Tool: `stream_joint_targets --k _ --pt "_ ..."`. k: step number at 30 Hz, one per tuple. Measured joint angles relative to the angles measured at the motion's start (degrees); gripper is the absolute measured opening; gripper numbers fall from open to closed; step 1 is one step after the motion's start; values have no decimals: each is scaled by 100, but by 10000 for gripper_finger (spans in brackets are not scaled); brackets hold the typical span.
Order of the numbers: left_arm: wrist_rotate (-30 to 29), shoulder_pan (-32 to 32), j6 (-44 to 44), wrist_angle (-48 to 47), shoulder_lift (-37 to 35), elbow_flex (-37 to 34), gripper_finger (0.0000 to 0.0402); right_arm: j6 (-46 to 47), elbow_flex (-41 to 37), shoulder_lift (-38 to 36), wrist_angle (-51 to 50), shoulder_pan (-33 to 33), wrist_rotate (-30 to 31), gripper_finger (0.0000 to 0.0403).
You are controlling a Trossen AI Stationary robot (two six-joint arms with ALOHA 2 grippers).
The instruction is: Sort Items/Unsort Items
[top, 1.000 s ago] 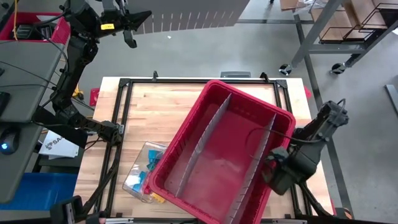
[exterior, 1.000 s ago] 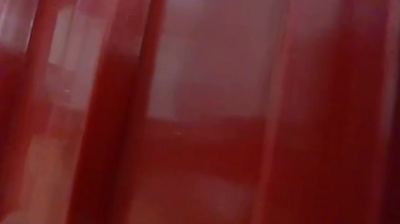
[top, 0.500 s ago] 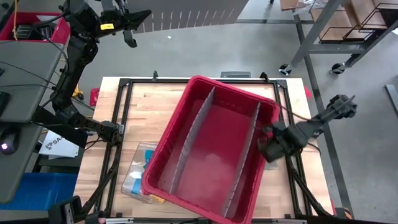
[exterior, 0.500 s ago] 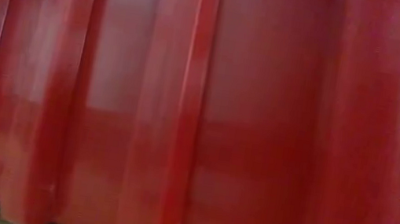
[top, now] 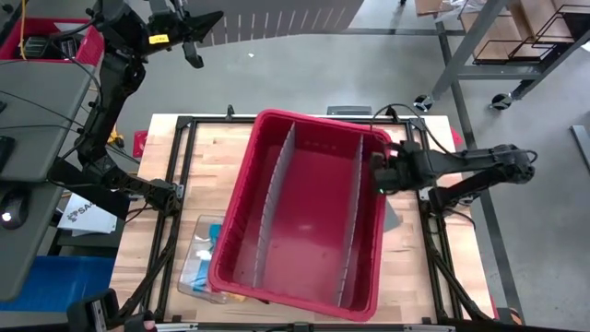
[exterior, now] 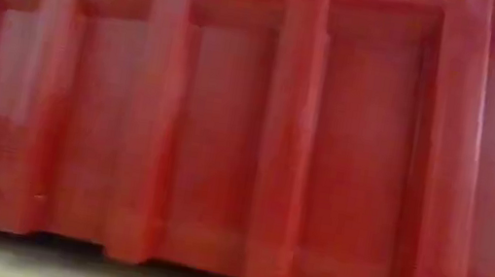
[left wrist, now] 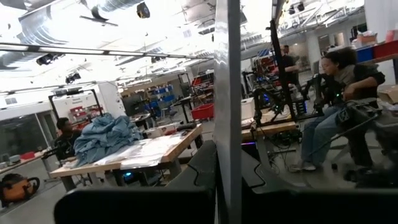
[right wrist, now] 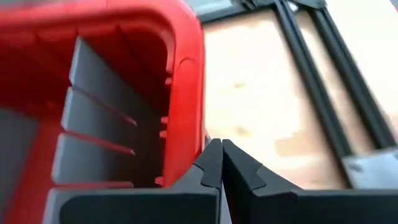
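Your wooden worktop (top: 221, 161) carries the big red bin (top: 304, 221), its three grey-divided compartments bare. Half under its corner lies a clear box (top: 195, 267) holding the items (top: 209, 247). Your right claw (top: 378, 175), pressed together, touches the bin's rim; your left claw (top: 189, 28), likewise closed, hangs raised behind the worktop.

One red bin (top: 304, 221) is sitting on the counter (top: 217, 161), two grey dividers (top: 273, 198) are splitting it into three compartments, and one clear bag (top: 198, 263) is lying beside the bin.
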Motion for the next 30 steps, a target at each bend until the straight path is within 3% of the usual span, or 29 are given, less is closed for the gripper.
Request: stream_joint_targets --k 6,14,18,22,27,30 --pt "13 -2 -69 68 -1 0 1 -1517 0 2 1795 -987 410 0" --pt "13 -2 -111 83 -1 0 1 -3974 25 99 3824 -2034 -206 0" --pt "98 0 -505 89 -30 0 1 -4565 389 -132 3723 -1989 -228 0" --pt "590 2 -846 126 -103 0 1 -5226 1001 -430 3166 -1812 -186 0" --pt "1033 -2 -1297 -147 -274 0 1 -5290 1896 -731 2301 -1288 219 0" --pt "1264 -2 -1052 -878 -453 1 1 -5301 2256 -816 2107 -946 497 0"
